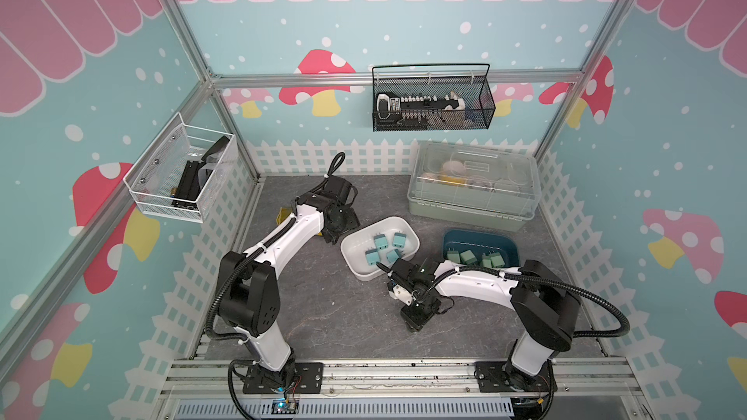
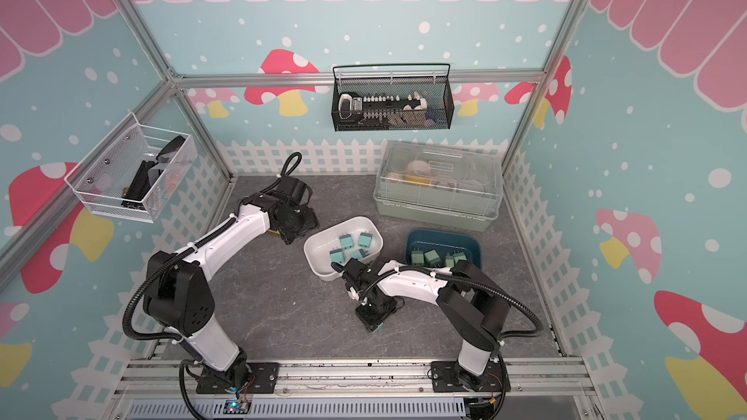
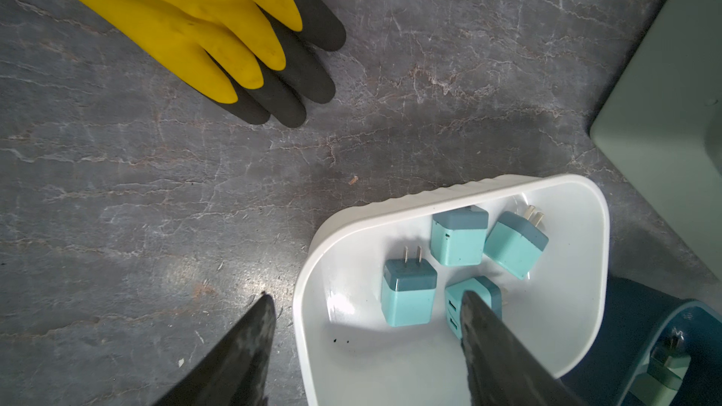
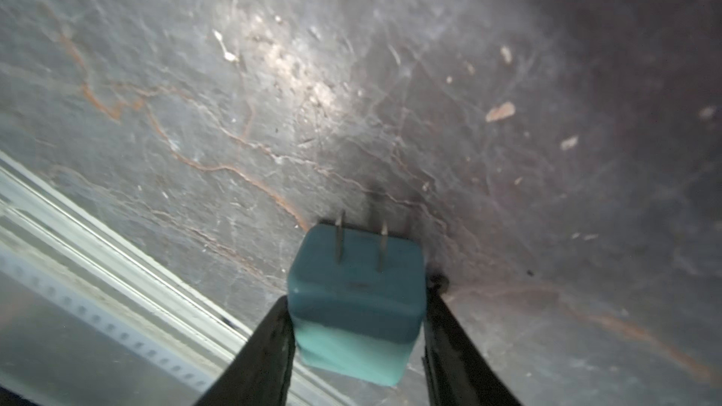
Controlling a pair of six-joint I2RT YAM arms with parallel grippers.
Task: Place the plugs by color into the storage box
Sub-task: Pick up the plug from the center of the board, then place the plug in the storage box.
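- Plug (image 4: 355,298), light blue, sits clamped in right jaws, prongs pointing away from them.
- White bin (image 1: 348,252) lies just far-left of it; left jaws stand apart, empty.

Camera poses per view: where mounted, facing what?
Top views: high at the front, tilted down over the table; left arm, right arm show.
Left wrist: on left arm, facing white tray, yellow glove; left gripper tips show.
Right wrist: on right arm, facing table; right gripper clamps blue plug.
Shared: white tray, top views and left wrist.
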